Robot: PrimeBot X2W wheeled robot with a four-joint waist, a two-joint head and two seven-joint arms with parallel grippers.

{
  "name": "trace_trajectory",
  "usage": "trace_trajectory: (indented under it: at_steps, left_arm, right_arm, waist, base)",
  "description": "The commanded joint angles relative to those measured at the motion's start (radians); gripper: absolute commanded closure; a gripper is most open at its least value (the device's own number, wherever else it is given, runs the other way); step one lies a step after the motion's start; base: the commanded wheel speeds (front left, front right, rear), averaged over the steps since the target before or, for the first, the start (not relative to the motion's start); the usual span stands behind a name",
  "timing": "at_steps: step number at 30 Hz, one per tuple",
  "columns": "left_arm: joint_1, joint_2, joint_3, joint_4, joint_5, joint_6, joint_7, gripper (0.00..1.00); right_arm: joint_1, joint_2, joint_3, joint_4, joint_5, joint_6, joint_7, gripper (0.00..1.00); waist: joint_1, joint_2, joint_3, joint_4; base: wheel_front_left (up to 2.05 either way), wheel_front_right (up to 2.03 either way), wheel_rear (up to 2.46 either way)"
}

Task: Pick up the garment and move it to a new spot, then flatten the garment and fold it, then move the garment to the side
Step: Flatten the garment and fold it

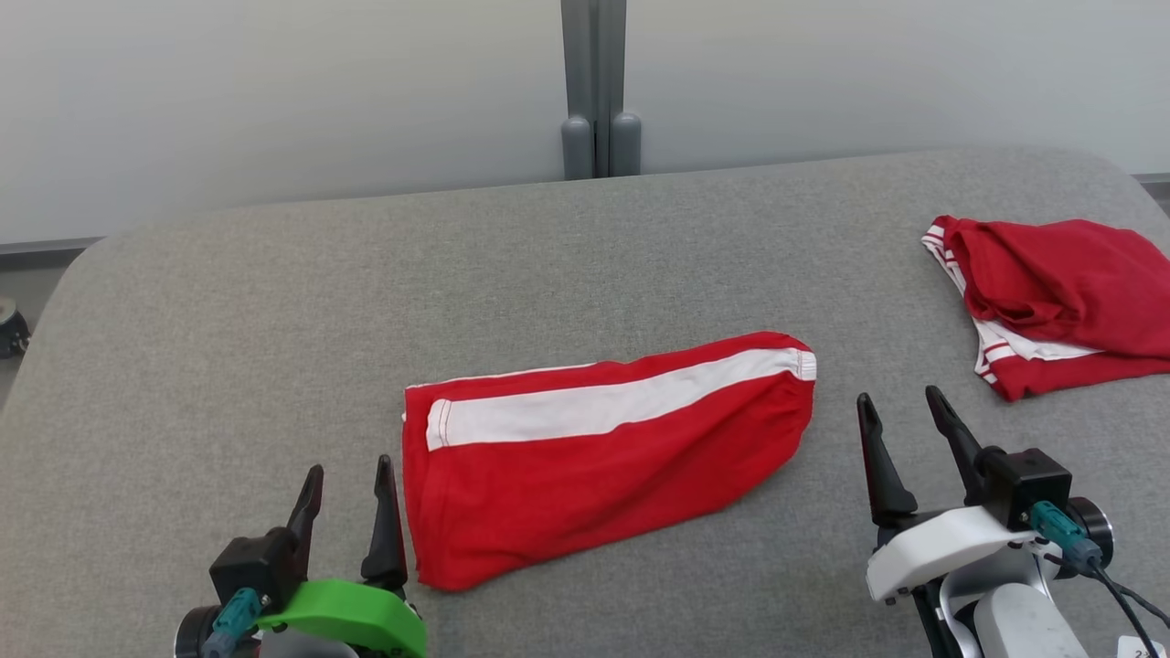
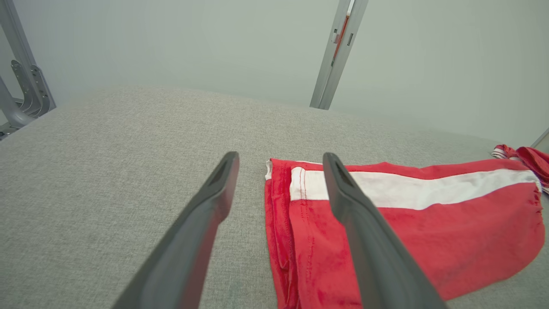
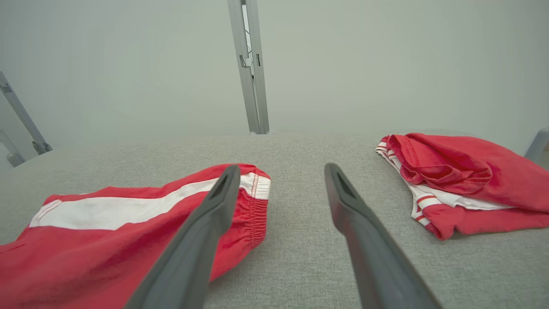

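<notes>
The garment (image 1: 585, 466) is a pair of red shorts with a white side stripe, folded flat in the middle of the grey table (image 1: 366, 302). It also shows in the left wrist view (image 2: 429, 231) and the right wrist view (image 3: 107, 244). My left gripper (image 1: 350, 478) stands open at the garment's near left corner, its right finger beside the fabric edge, nothing between its fingers (image 2: 214, 197). My right gripper (image 1: 900, 402) is open just right of the elastic waistband end, holding nothing.
A second red garment (image 1: 1051, 292) with white and red trim lies folded at the table's far right, also in the right wrist view (image 3: 454, 180). A grey post (image 1: 599, 91) stands behind the table against a pale wall. The table's edge curves away at the back left corner.
</notes>
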Motion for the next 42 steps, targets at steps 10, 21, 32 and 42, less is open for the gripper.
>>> trace_trajectory:
  at_steps: [10, 21, 32, 42]
  left_arm:
    - [0.013, 0.003, -0.001, -0.027, 0.019, 0.012, -0.007, 0.0]
    - [-0.028, -0.001, -0.017, -0.024, 0.03, 0.01, -0.009, 0.0]
    - [-0.045, -0.001, -0.011, -0.012, 0.032, 0.014, -0.009, 0.0]
    - [-0.049, -0.001, -0.005, -0.015, 0.036, 0.013, -0.01, 0.0]
  right_arm:
    - [-0.023, -0.002, -0.003, 0.026, 0.005, -0.002, 0.012, 0.0]
    - [-0.224, -0.033, -0.045, 0.221, -0.01, -0.002, 0.156, 0.0]
    - [-0.353, -0.085, 0.053, 0.43, 0.082, -0.002, 0.206, 0.0]
    - [-0.384, -0.088, 0.12, 0.478, 0.145, -0.002, 0.195, 0.71]
  waist:
    - [0.0, 0.0, 0.007, 0.012]
    - [0.0, 0.0, 0.065, 0.074]
    - [0.0, 0.0, 0.094, 0.117]
    - [0.0, 0.0, 0.097, 0.106]
  base:
    - [0.0, 0.0, 0.0]
    - [0.0, 0.0, 0.0]
    - [0.0, 0.0, 0.0]
    - [0.0, 0.0, 0.0]
